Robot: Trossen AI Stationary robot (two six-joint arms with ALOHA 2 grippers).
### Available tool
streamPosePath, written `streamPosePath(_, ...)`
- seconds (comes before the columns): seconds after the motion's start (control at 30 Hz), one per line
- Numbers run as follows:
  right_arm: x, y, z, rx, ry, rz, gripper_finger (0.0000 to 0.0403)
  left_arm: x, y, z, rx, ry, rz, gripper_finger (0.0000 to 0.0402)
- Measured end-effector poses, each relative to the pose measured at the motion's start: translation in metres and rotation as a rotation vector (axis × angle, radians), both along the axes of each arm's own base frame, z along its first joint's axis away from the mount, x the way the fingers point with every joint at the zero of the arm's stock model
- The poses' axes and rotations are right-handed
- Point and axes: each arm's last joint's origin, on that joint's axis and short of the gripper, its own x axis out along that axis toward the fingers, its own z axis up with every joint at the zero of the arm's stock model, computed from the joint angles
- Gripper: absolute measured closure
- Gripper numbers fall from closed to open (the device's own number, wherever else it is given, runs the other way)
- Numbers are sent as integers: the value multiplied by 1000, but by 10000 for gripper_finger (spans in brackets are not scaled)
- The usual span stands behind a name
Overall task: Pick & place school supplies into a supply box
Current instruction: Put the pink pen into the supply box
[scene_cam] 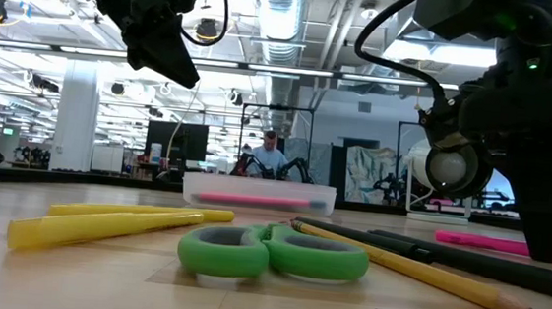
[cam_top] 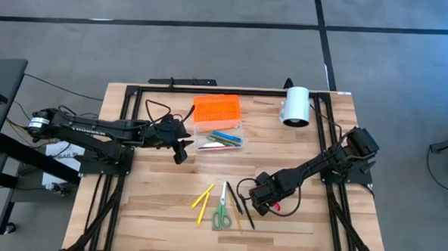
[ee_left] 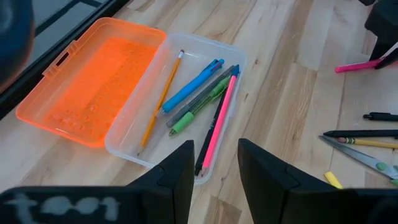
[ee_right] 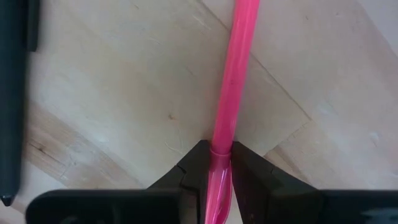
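Observation:
The supply box (cam_top: 220,137) is a clear tray whose orange lid (cam_top: 216,110) lies open on its far side. Several pens and a pencil lie in the tray (ee_left: 186,93). My left gripper (ee_left: 214,174) hangs open above the table just left of the tray, with nothing between its fingers. At the near right, my right gripper (ee_right: 221,174) is shut on a pink pen (ee_right: 233,81). Green scissors (cam_top: 221,215), two yellow pens (cam_top: 203,199), black pens (cam_top: 236,202) and a pencil lie flat on the wood between the arms. My right gripper pinches the pink pen between its two fingers at a seam near one end (ee_right: 221,152). The fingers come from above, pointing down, and lie across the pen. The pen (scene_cam: 491,244) stays level at the tabletop; whether it is lifted off the wood, I cannot tell.
A white cylinder (cam_top: 295,106) stands at the far right, near the table's edge. Black frame rails run along the left and right sides. Bare wood lies between the box and the loose supplies.

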Motion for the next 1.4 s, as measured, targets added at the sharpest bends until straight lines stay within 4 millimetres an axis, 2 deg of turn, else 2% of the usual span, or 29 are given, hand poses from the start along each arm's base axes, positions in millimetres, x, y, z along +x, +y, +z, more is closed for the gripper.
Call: streamPosePath(1.4, 1, -3, 0, -14, -5, -39, 349, 1, 0, 1, -28, -26, 24, 290)
